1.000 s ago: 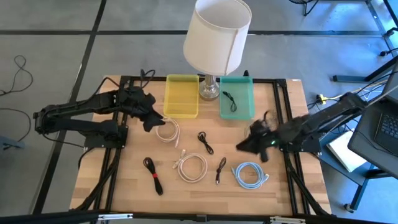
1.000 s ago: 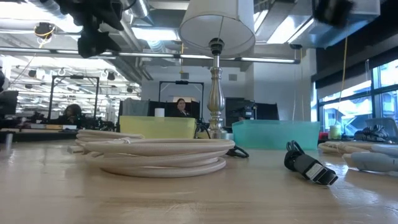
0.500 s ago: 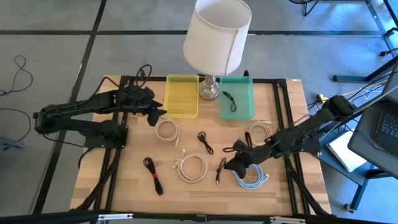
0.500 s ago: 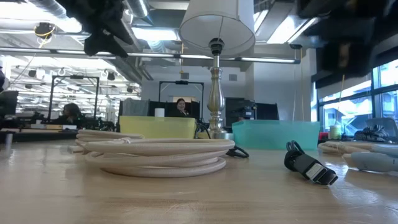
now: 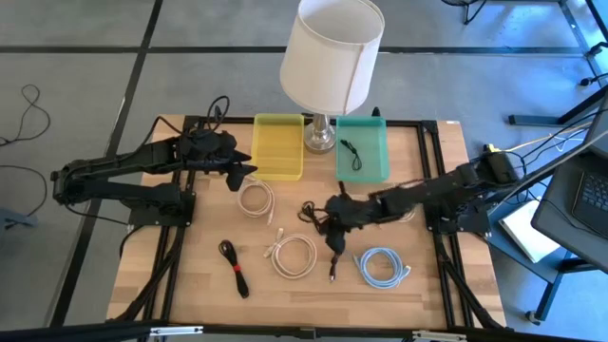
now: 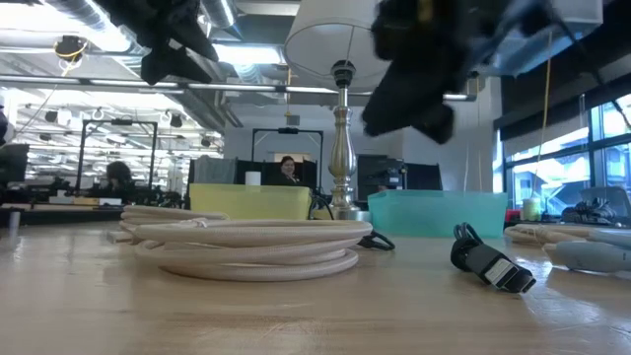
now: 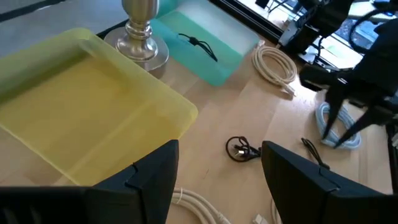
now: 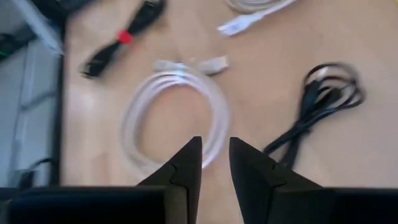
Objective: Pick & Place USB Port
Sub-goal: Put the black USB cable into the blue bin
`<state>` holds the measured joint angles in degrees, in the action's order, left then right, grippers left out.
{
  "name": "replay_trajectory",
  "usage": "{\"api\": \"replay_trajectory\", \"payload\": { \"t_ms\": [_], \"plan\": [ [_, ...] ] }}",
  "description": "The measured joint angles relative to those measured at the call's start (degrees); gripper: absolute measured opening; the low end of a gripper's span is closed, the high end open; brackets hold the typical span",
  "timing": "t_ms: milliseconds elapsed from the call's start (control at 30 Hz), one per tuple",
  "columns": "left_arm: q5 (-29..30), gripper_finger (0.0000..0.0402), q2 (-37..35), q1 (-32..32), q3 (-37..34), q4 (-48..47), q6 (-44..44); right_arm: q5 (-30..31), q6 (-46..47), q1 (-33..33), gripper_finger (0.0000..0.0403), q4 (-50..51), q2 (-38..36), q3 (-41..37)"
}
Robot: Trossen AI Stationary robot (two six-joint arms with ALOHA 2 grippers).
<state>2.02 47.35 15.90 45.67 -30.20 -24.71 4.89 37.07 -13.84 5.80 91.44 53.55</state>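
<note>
A lamp (image 5: 331, 57) with a white shade stands at the table's (image 5: 190, 275) far edge, while a laptop (image 5: 581, 195) sits off its right edge.

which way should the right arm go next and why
Probably shift the right gripper sideways over the black cable, then lower onto it. Its fingers are slightly open and empty, and it hangs above the table between that cable and the white coil, lined up with neither. The left gripper waits open by the yellow bin.
</note>
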Motion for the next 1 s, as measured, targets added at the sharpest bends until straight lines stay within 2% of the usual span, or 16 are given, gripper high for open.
{"api": "replay_trajectory", "payload": {
  "t_ms": [100,233,400,567,700,1000],
  "plan": [
    [0.00,0.0223,-0.02,0.00,0.00,0.00,0.41,-4.31,-3.39,2.84,0.0107,2.93,4.38,3.83],
    [0.02,0.0223,-0.02,0.00,0.00,-0.01,2.32,-10.37,-6.08,5.10,0.0154,3.45,10.28,8.45],
    [0.05,0.0223,0.00,0.00,0.00,-0.23,3.57,-8.17,-7.12,6.92,0.0195,10.09,14.94,13.80],
    [0.70,0.0223,0.00,0.00,0.00,-0.42,5.01,-5.96,-9.00,8.05,0.0193,16.41,16.15,17.03],
    [1.82,0.0223,0.00,0.00,0.00,-0.42,5.55,-1.65,-7.48,8.23,0.0181,21.42,16.13,17.76],
    [3.00,0.0223,0.00,0.00,0.00,-0.46,6.70,-0.36,-6.01,8.25,0.0166,21.84,17.29,17.45]
  ]
}}
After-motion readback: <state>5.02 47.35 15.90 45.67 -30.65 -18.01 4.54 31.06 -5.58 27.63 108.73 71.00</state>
